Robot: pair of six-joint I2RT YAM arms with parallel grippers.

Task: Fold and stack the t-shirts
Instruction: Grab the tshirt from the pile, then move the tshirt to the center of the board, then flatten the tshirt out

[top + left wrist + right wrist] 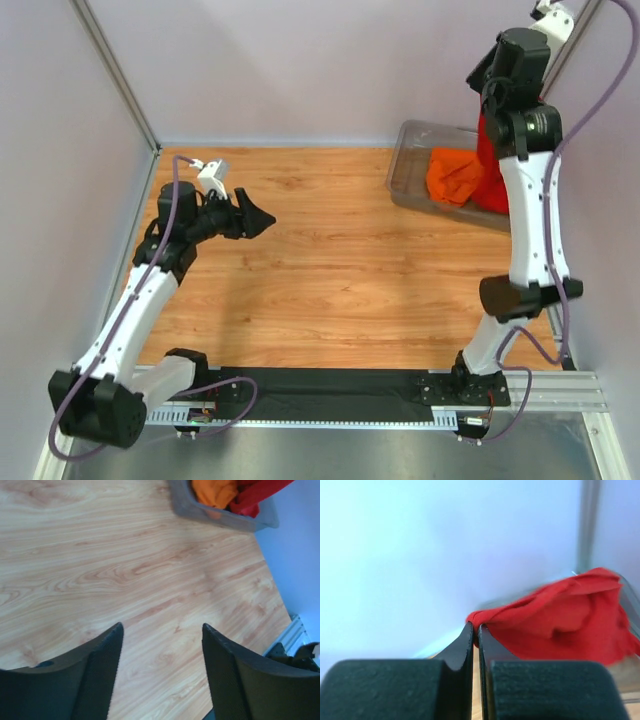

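Right wrist: my right end effector (476, 629) pinches the red shirt (560, 625) by an edge, cloth hanging into the bin (408, 165) at the far right of the desk (340, 270) beside the orange shirt (452, 176); left end effector (161, 636) spread, well apart.

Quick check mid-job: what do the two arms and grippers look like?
The left arm and right arm have white shell links and black joint housings, each trailing a purple cable. The left gripper and right gripper have matte black fingers tapering to the tips.
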